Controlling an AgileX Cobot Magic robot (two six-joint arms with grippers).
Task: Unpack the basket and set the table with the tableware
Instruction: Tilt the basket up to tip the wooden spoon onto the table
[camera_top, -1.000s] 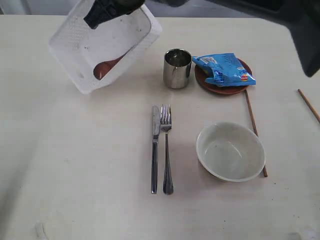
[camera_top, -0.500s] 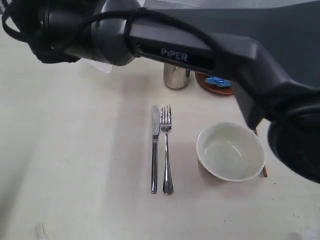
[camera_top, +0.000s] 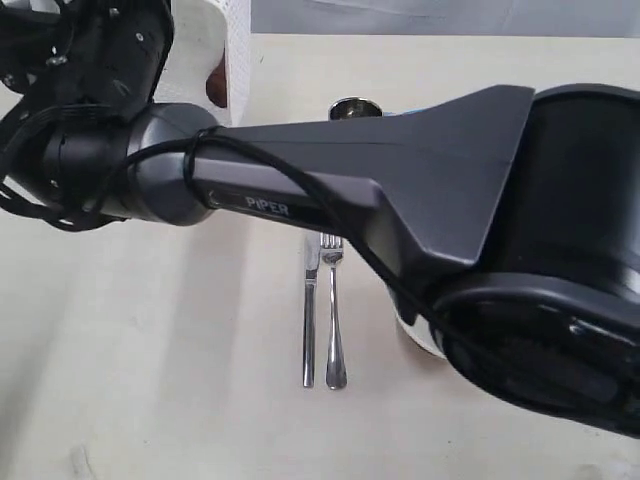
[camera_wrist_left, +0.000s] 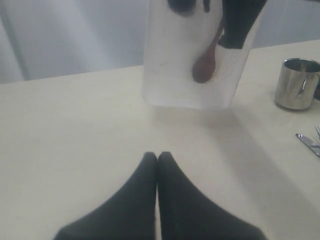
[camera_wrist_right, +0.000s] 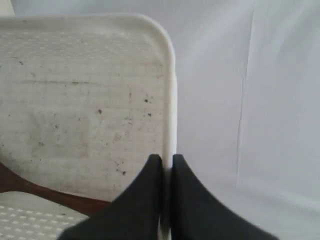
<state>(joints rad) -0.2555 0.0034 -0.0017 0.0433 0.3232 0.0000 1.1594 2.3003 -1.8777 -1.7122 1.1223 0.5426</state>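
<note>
The basket (camera_top: 222, 30) shows in the exterior view only as a white corner at the far left of the bench (camera_top: 150, 350), tipped up, with the reddish spoon (camera_top: 214, 90) just visible inside. The dark right arm (camera_top: 400, 190) crosses the whole scene and hides most of the laid setting. Only the knife (camera_top: 310, 320) and fork (camera_top: 335, 320), lying side by side, the rim of the cup (camera_top: 348, 104), part of the white bowl's edge and a sliver of the blue packet can be seen.

From the left wrist view, the left hand (camera_wrist_left: 157, 156) is closed on nothing and hangs well above bare bench. Ahead of it the basket (camera_wrist_left: 170, 70) stands on end, with the spoon (camera_wrist_left: 202, 69) hanging bowl-down against its floor. I cannot tell whether its lower edge touches the bench. The cup (camera_wrist_left: 297, 83) stands near it.

From the right wrist view, the right hand (camera_wrist_right: 166, 159) is pinched shut on the thin rim of the basket (camera_wrist_right: 75, 100), and the spoon's handle (camera_wrist_right: 50, 195) runs below.

The grip is narrow and sits on one edge, so the tilted basket could swing or slip free. The loose spoon could slide out unguided and land against the cup or cutlery. The long arm over the setting could also brush the cup.
</note>
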